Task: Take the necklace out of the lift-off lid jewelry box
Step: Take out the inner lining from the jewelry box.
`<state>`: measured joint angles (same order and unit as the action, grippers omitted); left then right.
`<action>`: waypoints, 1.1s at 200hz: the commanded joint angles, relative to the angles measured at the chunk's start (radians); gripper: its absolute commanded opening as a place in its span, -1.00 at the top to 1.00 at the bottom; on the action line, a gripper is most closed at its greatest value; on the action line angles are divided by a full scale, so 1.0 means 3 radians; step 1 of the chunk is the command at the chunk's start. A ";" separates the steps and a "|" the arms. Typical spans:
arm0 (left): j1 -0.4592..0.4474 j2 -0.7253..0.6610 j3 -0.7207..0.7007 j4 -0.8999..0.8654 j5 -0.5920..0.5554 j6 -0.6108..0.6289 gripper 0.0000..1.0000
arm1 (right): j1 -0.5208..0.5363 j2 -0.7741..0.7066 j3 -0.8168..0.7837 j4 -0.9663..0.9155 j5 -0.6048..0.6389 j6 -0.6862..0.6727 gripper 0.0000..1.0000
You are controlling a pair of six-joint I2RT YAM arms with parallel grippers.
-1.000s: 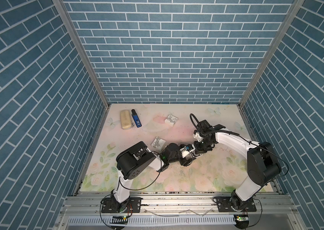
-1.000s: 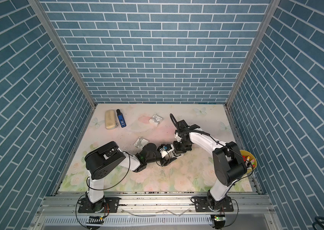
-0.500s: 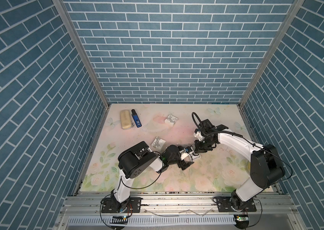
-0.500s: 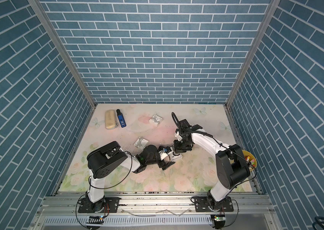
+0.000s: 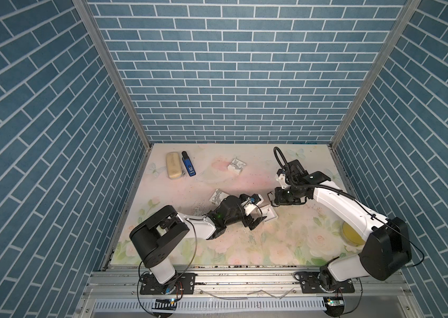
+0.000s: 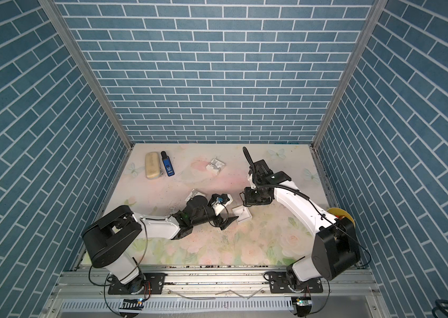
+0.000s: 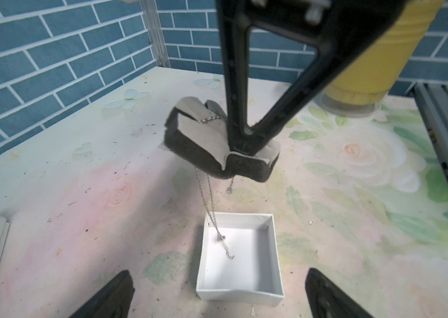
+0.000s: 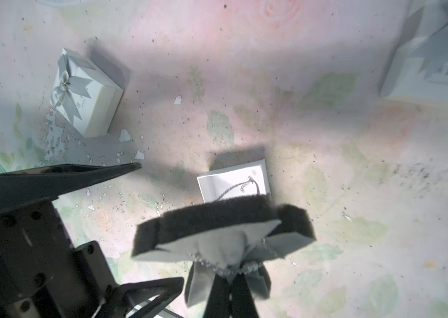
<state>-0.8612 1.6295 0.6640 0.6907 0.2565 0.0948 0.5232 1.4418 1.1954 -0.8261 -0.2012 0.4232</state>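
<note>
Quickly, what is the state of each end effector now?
Left end effector: open, empty.
Right end effector: closed on the foam insert carrying the necklace.

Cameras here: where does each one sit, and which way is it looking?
Top views: high above the front, looking down at the whole table; left arm and right arm show.
Left wrist: on the left arm, looking along the open left gripper at the white box; right gripper hangs beyond.
Right wrist: on the right arm, looking down past its shut gripper and the pinched foam insert.
Shared: both wrist views show white box, foam insert and necklace chain; top views nearly match.
</note>
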 commanded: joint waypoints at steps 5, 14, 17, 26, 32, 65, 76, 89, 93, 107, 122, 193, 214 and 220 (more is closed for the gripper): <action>0.0128 -0.0306 0.0271 -0.0696 0.0041 -0.0681 -0.88 | -0.0006 -0.0159 0.0150 -0.0100 0.0127 0.0169 1.00; 0.0202 -0.0385 0.0308 -0.0744 0.0170 -0.0948 -0.83 | -0.0005 -0.0182 0.0179 -0.0086 0.0092 0.0182 1.00; 0.0237 -0.0408 0.0324 -0.0751 0.0210 -0.1053 -0.81 | -0.0005 -0.0187 0.0193 -0.0084 0.0078 0.0184 1.00; 0.0316 -0.0466 0.0369 -0.0772 0.0318 -0.1339 -0.75 | -0.0005 -0.0198 0.0230 -0.0077 0.0047 0.0202 1.00; 0.0355 -0.0491 0.0399 -0.0783 0.0391 -0.1509 -0.70 | -0.0009 -0.0203 0.0252 -0.0078 0.0015 0.0215 1.00; 0.0383 -0.0451 0.0597 -0.0715 0.0607 -0.2201 -0.51 | -0.0006 -0.0214 0.0348 -0.0042 -0.0137 0.0275 1.00; 0.0376 -0.0383 0.0625 -0.0546 0.0687 -0.2443 -0.42 | -0.0005 -0.0214 0.0369 -0.0036 -0.0165 0.0296 1.00; 0.0358 -0.0299 0.0623 -0.0311 0.0727 -0.2648 -0.36 | -0.0007 -0.0219 0.0387 -0.0043 -0.0190 0.0312 1.00; 0.0348 -0.0280 0.0620 -0.0278 0.0716 -0.2678 -0.36 | -0.0011 -0.0217 0.0391 -0.0043 -0.0193 0.0317 1.00; 0.0305 -0.0221 0.0667 -0.0295 0.0663 -0.2706 -0.37 | -0.0005 -0.0219 0.0402 -0.0043 -0.0204 0.0328 1.00; 0.0267 -0.0159 0.0723 -0.0315 0.0660 -0.2731 -0.39 | -0.0009 -0.0224 0.0410 -0.0042 -0.0221 0.0333 1.00; 0.0161 0.0063 0.0751 -0.0141 0.0602 -0.2783 -0.19 | -0.0010 -0.0204 0.0428 -0.0038 -0.0269 0.0358 1.00; 0.0153 0.0096 0.0794 -0.0139 0.0595 -0.2770 -0.17 | -0.0007 -0.0194 0.0421 -0.0023 -0.0291 0.0364 1.00; 0.0148 0.0106 0.0803 -0.0141 0.0594 -0.2759 -0.17 | -0.0006 -0.0189 0.0422 -0.0023 -0.0291 0.0363 1.00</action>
<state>-0.8101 1.6482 0.8730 0.6132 0.4381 -0.7345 0.5232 1.3930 1.2984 -0.8288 -0.2718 0.4942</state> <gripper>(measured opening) 0.584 0.045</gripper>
